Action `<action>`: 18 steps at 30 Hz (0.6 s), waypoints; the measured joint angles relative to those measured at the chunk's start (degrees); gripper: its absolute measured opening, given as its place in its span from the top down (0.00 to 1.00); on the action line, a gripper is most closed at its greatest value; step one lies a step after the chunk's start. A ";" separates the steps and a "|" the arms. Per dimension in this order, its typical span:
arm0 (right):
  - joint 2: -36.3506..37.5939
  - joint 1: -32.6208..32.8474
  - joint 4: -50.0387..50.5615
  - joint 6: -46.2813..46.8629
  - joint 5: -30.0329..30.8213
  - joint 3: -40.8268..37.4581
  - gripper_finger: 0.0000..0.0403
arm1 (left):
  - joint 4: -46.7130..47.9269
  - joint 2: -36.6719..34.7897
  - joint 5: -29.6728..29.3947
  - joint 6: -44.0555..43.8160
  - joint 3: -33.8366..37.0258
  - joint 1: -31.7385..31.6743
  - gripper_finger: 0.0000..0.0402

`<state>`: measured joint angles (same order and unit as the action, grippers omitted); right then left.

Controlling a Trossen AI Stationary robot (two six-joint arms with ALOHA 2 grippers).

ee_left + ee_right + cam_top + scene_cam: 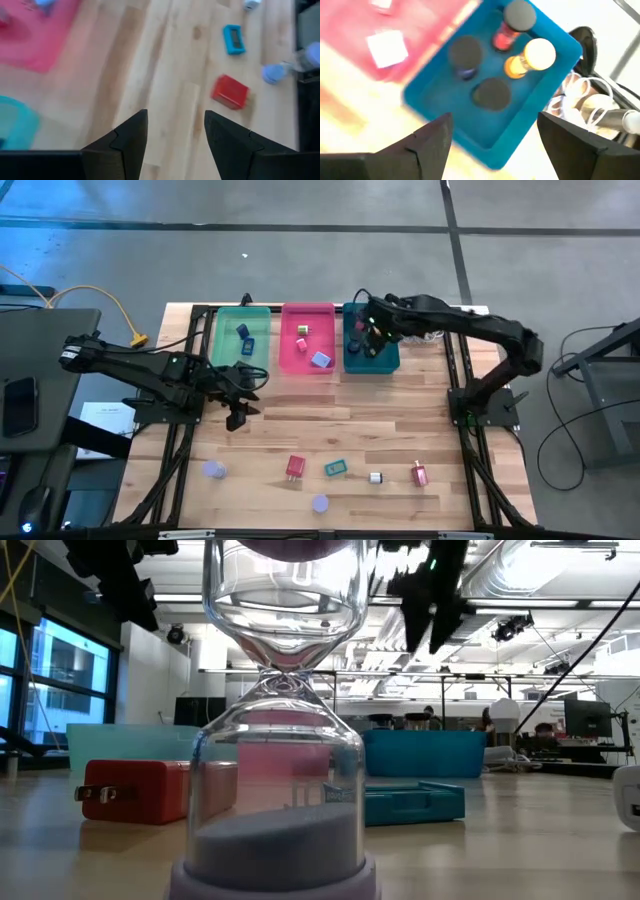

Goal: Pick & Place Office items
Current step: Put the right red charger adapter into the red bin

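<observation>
Nearest the front edge of the wooden surface (400, 420) lay the loose office items: a lavender disc (319, 503) closest, which the low view showed to be the cap of a clear sand timer (285, 720), and a second lavender disc (213, 471) off to the left. Just behind ran a row: a red block (295, 467) with prongs, a flat teal block (335, 468), a small white-and-dark piece (375, 477) and a dark red piece (419, 473).

Mid-surface, the left tool (236, 417) hung above bare wood on a bent arm, its fingers (131, 137) parted and holding nothing.

At the back stood the green tray (224, 348), pink tray (290, 360) and teal tray (385, 364), each with small pieces in it. The right arm stretched across to the teal tray, where the right tool (366, 330) hovered, its fingers (432, 137) spread wide and empty, above dark round caps (492, 93), a red piece (504, 39) and an orange cylinder (516, 66).
</observation>
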<state>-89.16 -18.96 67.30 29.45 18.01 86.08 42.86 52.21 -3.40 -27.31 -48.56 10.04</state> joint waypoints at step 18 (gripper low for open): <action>6.28 42.85 -3.91 14.69 9.21 -7.42 0.32 | -2.76 0.36 -9.91 -0.48 0.11 16.21 0.52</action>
<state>-82.88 23.89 63.38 44.14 27.22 78.66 40.10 52.58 -13.31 -27.79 -48.44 26.25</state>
